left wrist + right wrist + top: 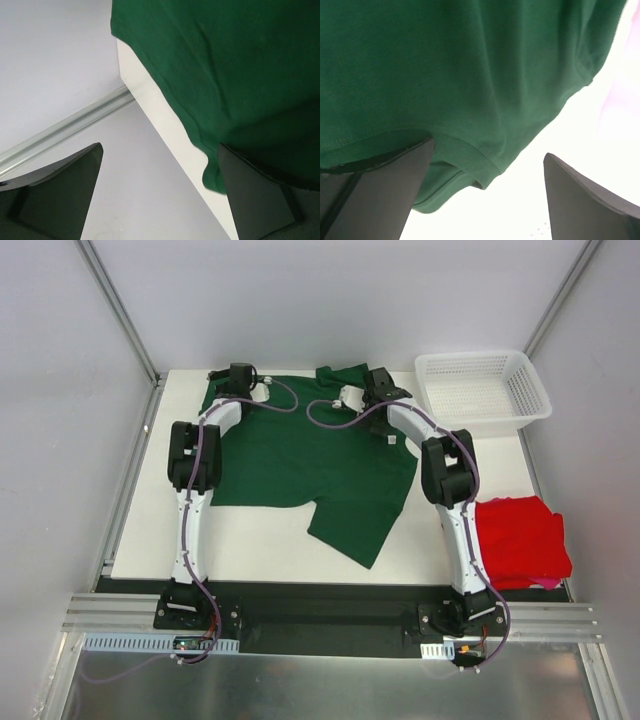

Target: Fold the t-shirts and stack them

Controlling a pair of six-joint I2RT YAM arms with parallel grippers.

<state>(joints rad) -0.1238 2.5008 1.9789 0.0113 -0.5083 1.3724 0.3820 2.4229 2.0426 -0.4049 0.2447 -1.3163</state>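
Nearest the camera there's an aluminium rail (110,612) with a black strip (320,605) where both arms are bolted down, and right after that the white tabletop (260,550) starts. The red t-shirt (520,540) sits bunched up at the near right corner, with its side hanging a bit over the right edge. The green t-shirt (300,455) is spread flat across the middle and runs up to the far edge. One lower part is flipped out at an angle toward the near edge. The left gripper (240,375) is up at the far left corner with its jaws wide apart and nothing in them. From its wrist view, one finger (260,195) is over the shirt's edge and the other is out past the tabletop's corner. The right gripper (375,380) is along the far edge near the middle, also spread wide and empty, hanging over a hem of the green cloth. I can't tell if it touches. A white mesh basket (480,390) sits at the far right corner. All around are plain light grey walls (330,300) with slim metal posts (117,305) in the corners.
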